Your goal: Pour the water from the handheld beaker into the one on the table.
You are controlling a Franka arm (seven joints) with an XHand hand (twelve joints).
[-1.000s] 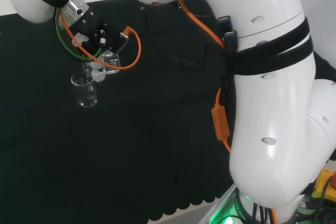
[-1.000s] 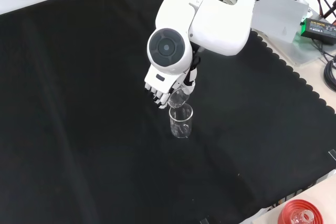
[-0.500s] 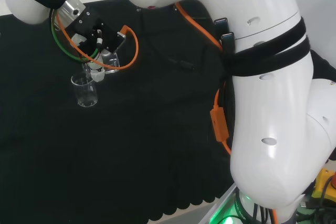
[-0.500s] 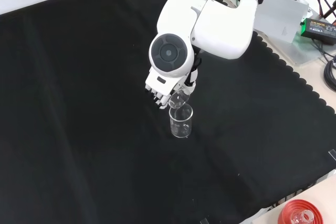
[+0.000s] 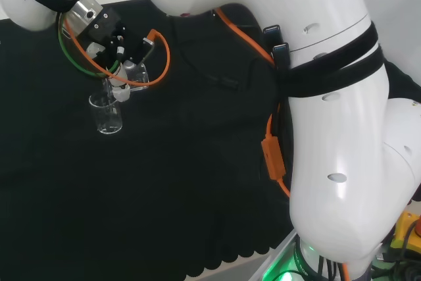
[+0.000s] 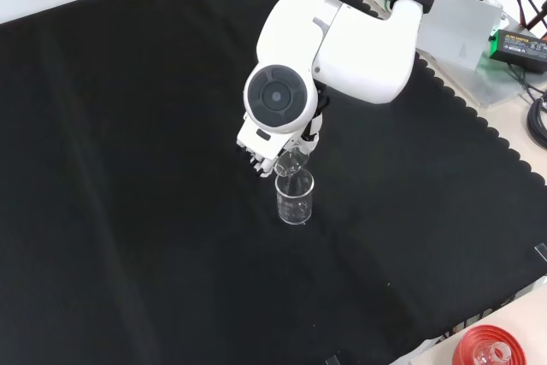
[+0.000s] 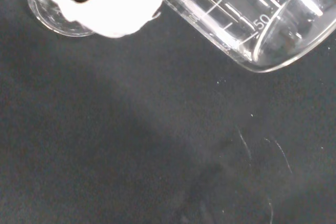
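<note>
- A robot hand (image 6: 267,150) holds a tilted beaker (image 6: 289,162) above a glass (image 6: 294,197) standing on the cloth-covered counter (image 6: 128,211); its fingers are curled round the beaker.
- From the front, the beaker's mouth sits just over the far rim of the glass, touching or nearly so; contact cannot be told.
- From the head camera, the robot hand (image 5: 118,54) and beaker (image 5: 135,77) hang just right of and above the glass (image 5: 106,113), which stands upright.
- The wrist camera shows the beaker (image 7: 247,19) lying well over on its side, its scale marks plain, with the rim of the glass (image 7: 50,17) behind a white fingertip (image 7: 113,9).
- No stream of water can be made out, nor how much either vessel holds.
- The pour appears to be under way or near its end.
- Risk: the mouth is close to the edge of the glass rather than over its middle, so water could run down the outside wall onto the cloth.
- Risk: if the beaker drops or swings toward the glass, it could knock the rim and tip the light, free-standing glass over.
</note>
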